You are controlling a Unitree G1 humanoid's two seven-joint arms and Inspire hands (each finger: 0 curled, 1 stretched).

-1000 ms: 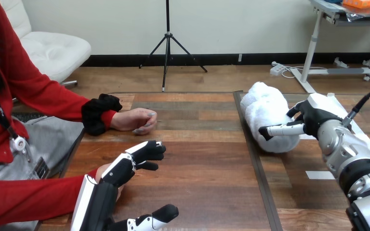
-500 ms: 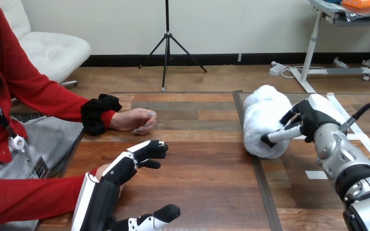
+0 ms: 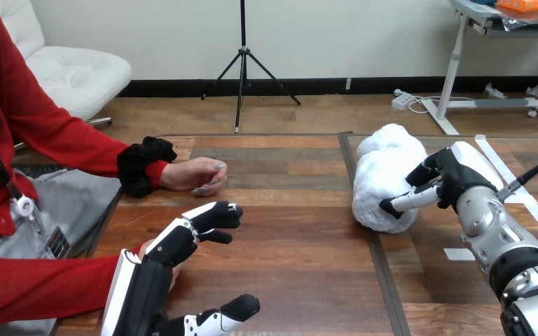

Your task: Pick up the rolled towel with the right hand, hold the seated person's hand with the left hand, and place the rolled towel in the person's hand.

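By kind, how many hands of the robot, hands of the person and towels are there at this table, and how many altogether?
Robot hands: 2, the left hand and the right hand.
Hands of the person: 2, the person's hand farther off and the person's hand under the left hand.
Towels: 1, the rolled towel in the right hand.
Total: 5.

Bare bench (image 3: 301, 231) runs clear between the rolled towel (image 3: 382, 175) and the person's hand (image 3: 195, 175). The left hand (image 3: 182, 238) blocks the near-left approach, apparently over the person's other hand (image 3: 148, 248). The right hand (image 3: 455, 176) closes off the towel's right side.
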